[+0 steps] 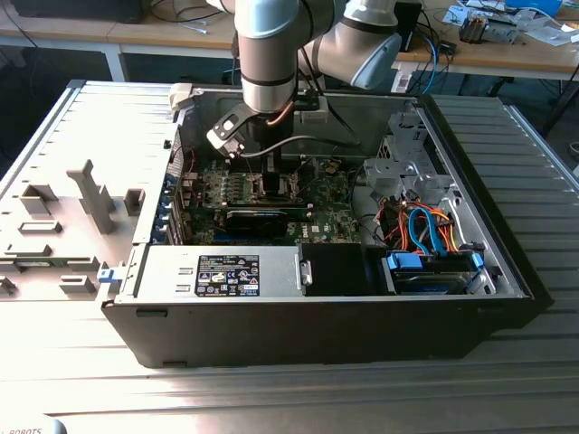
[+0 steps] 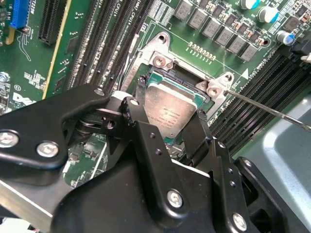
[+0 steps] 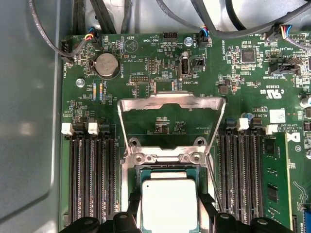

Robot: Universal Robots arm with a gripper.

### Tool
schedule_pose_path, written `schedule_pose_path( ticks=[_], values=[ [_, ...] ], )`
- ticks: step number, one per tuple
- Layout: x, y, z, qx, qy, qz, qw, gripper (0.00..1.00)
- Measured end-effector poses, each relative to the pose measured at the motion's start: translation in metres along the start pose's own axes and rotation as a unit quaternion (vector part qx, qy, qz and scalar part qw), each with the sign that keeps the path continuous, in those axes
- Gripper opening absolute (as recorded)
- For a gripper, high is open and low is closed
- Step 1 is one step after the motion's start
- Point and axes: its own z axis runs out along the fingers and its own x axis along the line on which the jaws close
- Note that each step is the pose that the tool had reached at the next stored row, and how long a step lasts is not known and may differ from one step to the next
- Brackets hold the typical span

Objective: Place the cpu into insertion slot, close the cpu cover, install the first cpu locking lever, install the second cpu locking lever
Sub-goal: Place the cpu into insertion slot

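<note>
In the second wrist view the black gripper [image 2: 171, 103] is closest, with one finger [image 2: 137, 108] at each of two opposite edges of the cpu [image 2: 170, 116]. The claw is part open, with the chip between its fingers. The cpu is slightly oblong, and its long axis runs along the edges beside the fingers. It lies flat with its dull silver top facing up, and its edges line up with the socket's edges. It sits directly over the insertion slot [image 3: 165, 170] and hides the contact field. I cannot tell whether it is fully seated or just above the slot.

Just beyond the slot, the cpu cover [image 3: 172, 99] is swung open on its hinge screws. Its window frame is tilted up and away from the chip, and green board shows through the window. A thin locking lever [image 2: 272, 110] runs outward from one corner of the socket, clear of the cover.

Long black memory slots [image 3: 92, 179] flank the socket on both sides, running parallel to its side edges. One of them holds a green memory module [image 3: 274, 179]. Farther along the motherboard [image 3: 146, 48] is a round coin battery [image 3: 107, 65].

In the exterior view the arm [image 1: 267, 54] reaches straight down into the open computer case [image 1: 317, 339].
</note>
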Motion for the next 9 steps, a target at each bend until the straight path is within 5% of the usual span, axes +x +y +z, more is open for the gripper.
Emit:
schedule_pose_path(
  ticks=[9],
  values=[
    [0.0006,0.0003,0.0011,-0.0001,0.0002,0.000,1.00000,0.54]
  ],
)
